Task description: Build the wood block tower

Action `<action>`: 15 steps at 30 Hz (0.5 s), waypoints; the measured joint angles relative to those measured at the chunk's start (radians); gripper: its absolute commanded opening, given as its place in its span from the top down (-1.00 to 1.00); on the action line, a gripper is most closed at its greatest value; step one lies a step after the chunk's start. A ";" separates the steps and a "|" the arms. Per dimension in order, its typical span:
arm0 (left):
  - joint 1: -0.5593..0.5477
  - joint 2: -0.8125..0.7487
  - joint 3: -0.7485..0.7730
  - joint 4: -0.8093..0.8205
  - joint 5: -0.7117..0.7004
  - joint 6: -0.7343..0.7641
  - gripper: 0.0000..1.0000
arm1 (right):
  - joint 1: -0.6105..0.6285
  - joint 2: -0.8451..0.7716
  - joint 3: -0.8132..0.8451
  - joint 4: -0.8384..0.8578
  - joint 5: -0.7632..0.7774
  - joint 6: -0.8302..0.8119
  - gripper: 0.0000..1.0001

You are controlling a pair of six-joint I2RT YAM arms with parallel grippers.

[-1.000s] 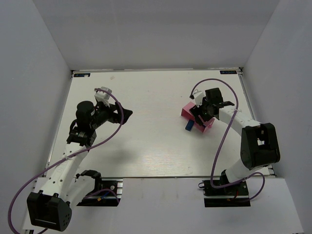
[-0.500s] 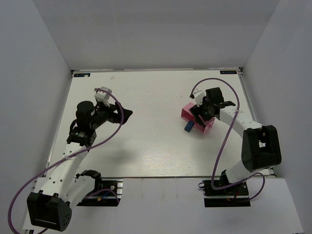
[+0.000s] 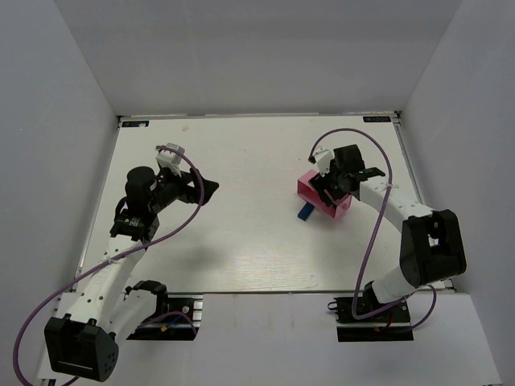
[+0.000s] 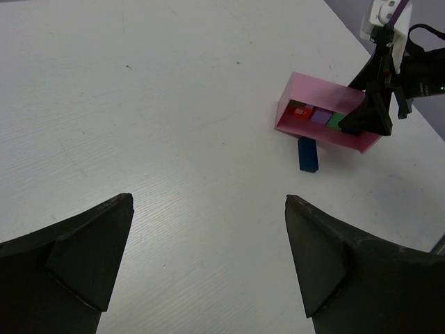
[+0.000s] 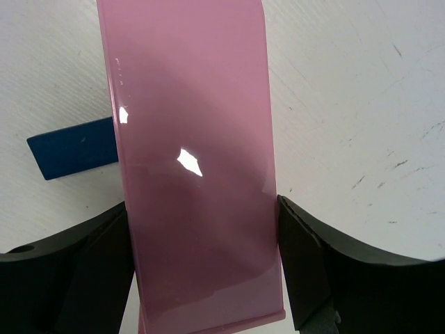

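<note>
**tray tipped, one block out, no tower yet**

right gripper (image 3: 329,185) is clamped across the pink tray (image 4: 316,89). the right wrist view shows a finger pressed to each long side, with the glossy wall filling the gap. the tray is held on its side, open face toward the left arm.

since a second ago: the right wrist has eased slightly left and toward the near edge, carrying the tray with it. the blue block (image 4: 307,154) has shifted the same way. it now lies flat on the table (image 3: 241,161) just at the tray's lower lip, and whether it touches the lip i cannot tell.

inside the tray sit a red block (image 4: 300,111), a lilac block (image 4: 321,116) and a green block (image 4: 337,121), side by side in a row. nothing is stacked anywhere.

left gripper (image 4: 207,209) hangs over bare table well to the left, fingers wide apart and empty, and has not moved.

judgement: this is the emptying step, barely begun. the remaining blocks probably need more tilt or a shake. the freed blue block sits close enough to be knocked by the tray.
</note>
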 measured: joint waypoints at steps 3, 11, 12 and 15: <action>0.000 0.000 0.000 0.000 0.000 0.000 -1.00 | 0.014 0.000 0.000 0.001 0.007 0.000 1.00; 0.000 0.000 0.000 0.000 0.000 0.000 -1.00 | 0.046 -0.005 0.000 0.020 0.053 -0.001 1.00; 0.000 0.000 0.000 0.000 0.000 0.000 -1.00 | 0.048 -0.009 0.000 0.021 0.058 -0.001 1.00; 0.000 0.000 0.000 0.000 0.000 0.000 -1.00 | 0.064 -0.025 0.000 0.028 0.075 -0.002 1.00</action>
